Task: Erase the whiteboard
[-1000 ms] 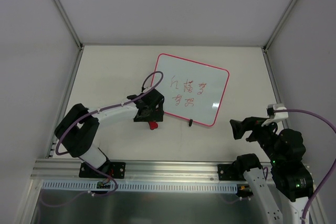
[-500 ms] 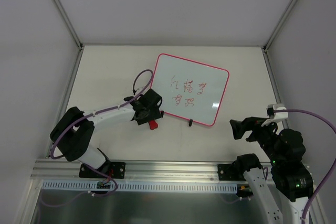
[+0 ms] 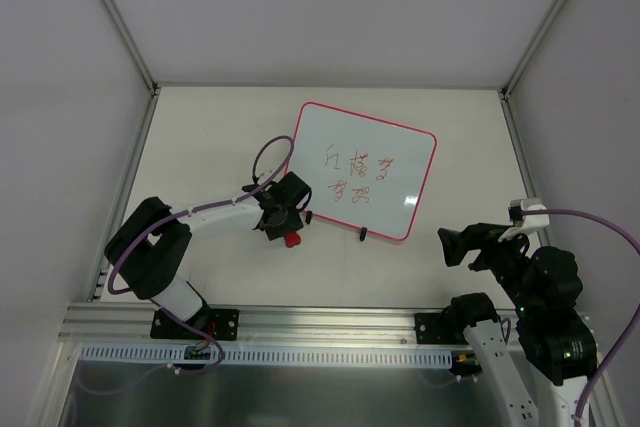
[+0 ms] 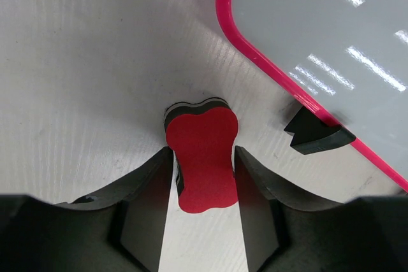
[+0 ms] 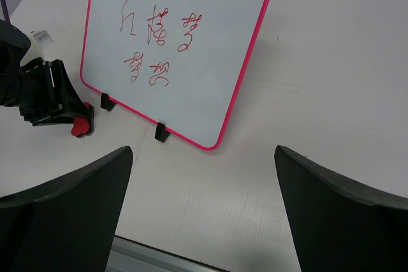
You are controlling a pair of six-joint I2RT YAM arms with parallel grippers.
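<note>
The whiteboard (image 3: 385,137) lies tilted at mid-table, its pink-red frame around red handwritten marks (image 5: 156,27). Its lower-left corner (image 4: 331,36) and one black foot (image 4: 317,135) show in the left wrist view. A red bone-shaped eraser (image 4: 203,157) with a black underside rests on the table just before that corner. My left gripper (image 4: 203,154) is down around the eraser (image 3: 292,240), with both fingers pressed against its narrow waist. My right gripper (image 5: 203,151) hangs wide open over bare table at the near right, well short of the board, holding nothing.
White walls with metal corner posts (image 3: 115,17) enclose the table on three sides. An aluminium rail (image 3: 320,322) runs along the near edge by the arm bases. The left arm's purple cable (image 3: 268,157) loops above its wrist next to the board's left edge.
The left gripper has come down slightly over the eraser and its jaws have narrowed from wide open to contact with the eraser's sides. The right arm and the board are where they were.
</note>
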